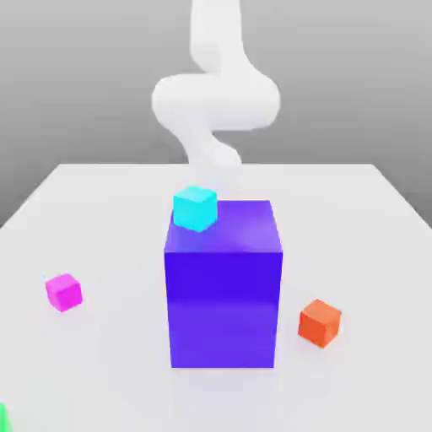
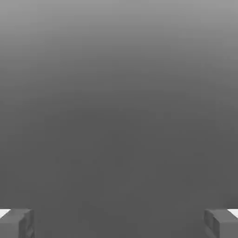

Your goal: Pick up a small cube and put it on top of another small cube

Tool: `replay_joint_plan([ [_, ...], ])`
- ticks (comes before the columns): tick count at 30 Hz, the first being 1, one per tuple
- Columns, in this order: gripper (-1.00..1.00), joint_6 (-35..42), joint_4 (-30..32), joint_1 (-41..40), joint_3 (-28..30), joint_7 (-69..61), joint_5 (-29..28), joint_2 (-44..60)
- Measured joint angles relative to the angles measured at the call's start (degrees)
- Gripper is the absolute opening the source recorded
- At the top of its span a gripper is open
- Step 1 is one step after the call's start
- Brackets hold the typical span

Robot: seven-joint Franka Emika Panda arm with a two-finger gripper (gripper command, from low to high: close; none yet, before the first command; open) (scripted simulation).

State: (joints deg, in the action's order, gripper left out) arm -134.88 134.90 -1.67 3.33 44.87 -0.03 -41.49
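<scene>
Magenta cube beside blue-purple block.

Bright, washed-out exterior view; dim hand view.

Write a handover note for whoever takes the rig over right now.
Gripper: open, its fingers wide apart in the hand view, nothing between them.
Cubes: magenta cube on the table, toward the exterior view's left; orange cube on the table, toward the exterior view's right. The cyan cube appears at the top of the big blue-purple block, near its left side in that view; I can't tell whether it rests there.
Done: no small cube is stacked on another.
Left: pick up a small cube, probably the magenta one, set it on another, and release.
</scene>
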Motion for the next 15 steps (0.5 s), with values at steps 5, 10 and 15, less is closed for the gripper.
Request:
replay_joint_plan([
  [5, 0.0, -7.2, 6.9, -4.3, 7.4, -2.6, 0.4, 10.4],
  [10, 0.0, -14.2, 13.7, -8.7, 14.7, -5.2, 1.0, 20.6],
  [15, 0.0, -21.9, 20.9, -13.9, 22.2, -8.5, 2.1, 32.1],
])
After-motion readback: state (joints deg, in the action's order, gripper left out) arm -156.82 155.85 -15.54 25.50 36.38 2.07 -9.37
